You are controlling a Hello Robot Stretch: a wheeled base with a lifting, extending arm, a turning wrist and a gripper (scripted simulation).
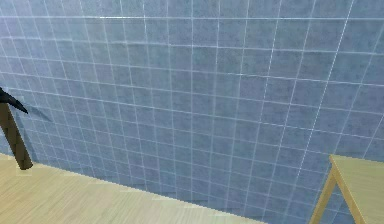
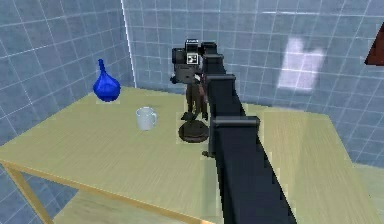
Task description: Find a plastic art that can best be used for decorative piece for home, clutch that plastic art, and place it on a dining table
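Now, dark statuette (image 2: 193, 128): standing on table (image 2: 70, 140), just at gripper (image 2: 189, 80).
Grip: not showing; cannot tell whether holding anything.

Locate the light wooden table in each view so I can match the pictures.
Forward view: the table shows as a corner at the bottom right edge.
Arm side view: the table, likely the same one, spreads across the lower half, bearing a blue vase and a white mug.
Shared landmark: the blue tiled wall behind the table.
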